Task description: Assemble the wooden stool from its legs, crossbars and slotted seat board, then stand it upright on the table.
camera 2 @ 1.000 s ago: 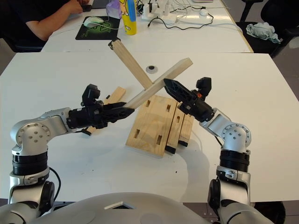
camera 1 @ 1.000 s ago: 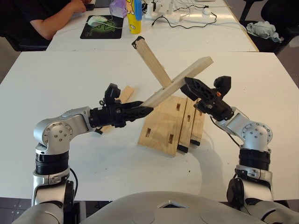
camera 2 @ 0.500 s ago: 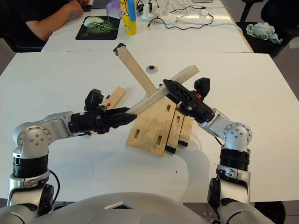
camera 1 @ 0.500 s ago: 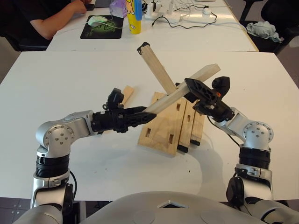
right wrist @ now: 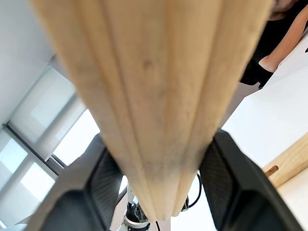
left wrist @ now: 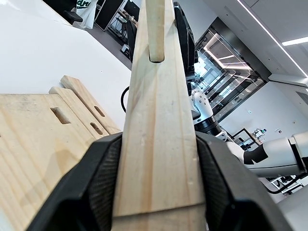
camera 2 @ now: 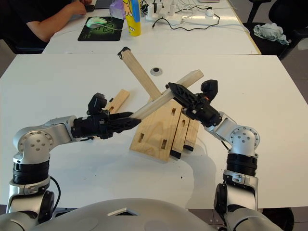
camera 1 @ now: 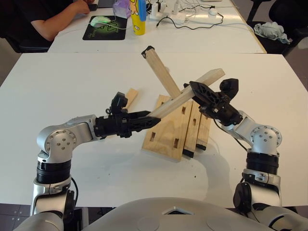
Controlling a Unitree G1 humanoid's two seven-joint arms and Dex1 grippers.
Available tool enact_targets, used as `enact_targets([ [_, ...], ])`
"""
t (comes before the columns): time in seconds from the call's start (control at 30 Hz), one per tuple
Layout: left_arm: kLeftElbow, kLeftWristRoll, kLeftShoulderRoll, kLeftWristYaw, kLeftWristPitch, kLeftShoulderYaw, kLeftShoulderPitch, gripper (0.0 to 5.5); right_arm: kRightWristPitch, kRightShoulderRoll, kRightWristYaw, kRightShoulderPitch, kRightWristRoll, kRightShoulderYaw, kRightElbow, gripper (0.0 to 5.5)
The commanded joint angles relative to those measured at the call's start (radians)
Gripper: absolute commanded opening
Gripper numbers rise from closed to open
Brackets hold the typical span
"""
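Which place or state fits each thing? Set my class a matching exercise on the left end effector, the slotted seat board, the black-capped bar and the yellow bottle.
Things:
A. left end effector
B. slotted seat board
C. black-capped bar
D. yellow bottle

Places or states:
1. stands on the far table
2. shut on the long bar
3. rests on the near table, below the bars
4. slants upward, its end in the long bar's slot

Pairs: A-2; B-3; C-4; D-1.
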State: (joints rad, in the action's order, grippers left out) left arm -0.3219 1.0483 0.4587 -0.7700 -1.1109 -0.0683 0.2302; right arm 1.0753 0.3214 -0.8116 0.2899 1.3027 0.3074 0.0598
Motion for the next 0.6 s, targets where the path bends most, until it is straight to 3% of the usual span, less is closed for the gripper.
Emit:
enact_targets([
  [0.03, 0.000, -0.014, 0.010, 0.004, 0.026, -0.001, -0.007, 2.06, -0.010, 0.020, -0.018, 0.000, -0.023, 0.000, 0.002, 2.13],
  [0.23, 0.028, -0.042, -0.007, 0.036, 0.065, -0.009, 0.002, 2.06, -0.050, 0.039, -0.050, -0.018, -0.108, -0.049, -0.019, 2.13],
  [0.27, 0.041, -0.047, -0.009, 0.046, 0.071, -0.020, 0.010, 2.42, -0.063, 0.041, -0.054, -0.019, -0.124, -0.057, -0.021, 2.13],
  [0.43, 0.052, 0.012, -0.013, 0.090, 0.065, -0.104, 0.029, 3.19, -0.143, 0.049, -0.063, -0.014, -0.205, -0.069, -0.010, 2.13],
  [0.6, 0.057, 0.097, 0.004, 0.155, 0.062, -0.227, 0.028, 3.21, -0.168, 0.060, -0.070, -0.017, -0.233, -0.049, -0.021, 2.13],
])
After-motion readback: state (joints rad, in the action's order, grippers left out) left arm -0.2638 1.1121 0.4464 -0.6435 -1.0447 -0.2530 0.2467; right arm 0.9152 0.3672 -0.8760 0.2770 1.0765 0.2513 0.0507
